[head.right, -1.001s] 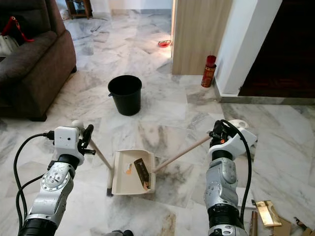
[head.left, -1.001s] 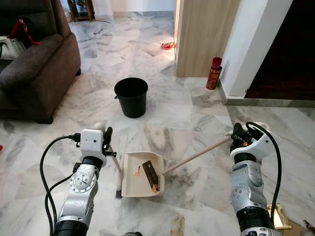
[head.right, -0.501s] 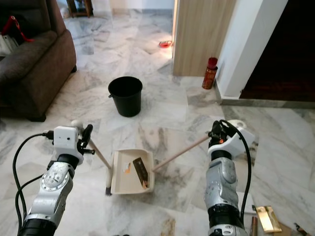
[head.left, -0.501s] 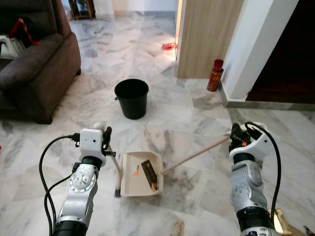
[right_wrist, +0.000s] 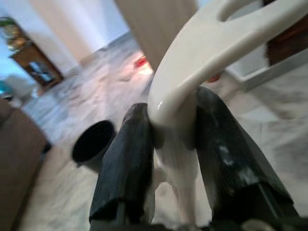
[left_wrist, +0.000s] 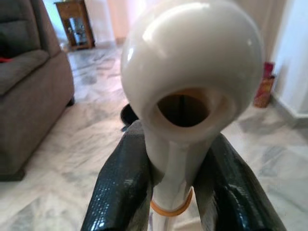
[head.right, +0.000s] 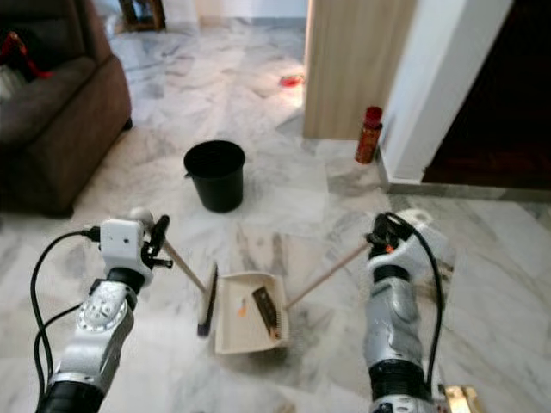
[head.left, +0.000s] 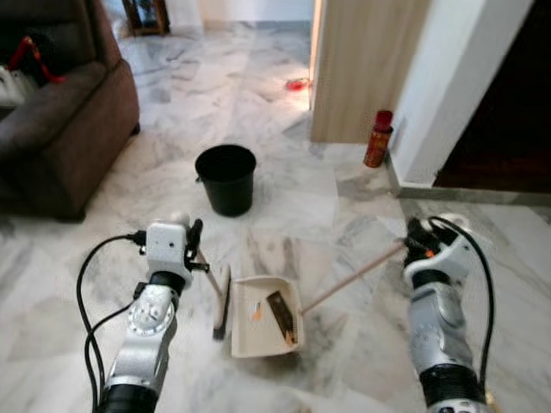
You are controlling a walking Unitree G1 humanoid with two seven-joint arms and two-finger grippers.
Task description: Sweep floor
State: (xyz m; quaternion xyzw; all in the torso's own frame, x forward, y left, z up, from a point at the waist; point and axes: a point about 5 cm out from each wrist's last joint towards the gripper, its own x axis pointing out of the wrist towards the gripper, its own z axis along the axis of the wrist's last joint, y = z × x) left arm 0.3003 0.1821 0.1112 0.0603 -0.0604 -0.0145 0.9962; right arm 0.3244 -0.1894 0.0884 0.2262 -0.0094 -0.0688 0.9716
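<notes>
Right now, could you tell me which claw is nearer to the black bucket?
Left. The left claw sits just short of the black bucket, slightly to its left, gripping the broom handle. The right claw is well off to its right.

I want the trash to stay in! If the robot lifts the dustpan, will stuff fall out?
Maybe. The dustpan looks like stiff, light plastic, so it should not bend. Its front is open, so tilting forward could spill the scraps. The right gripper grips its long handle, so it may swing.
</notes>
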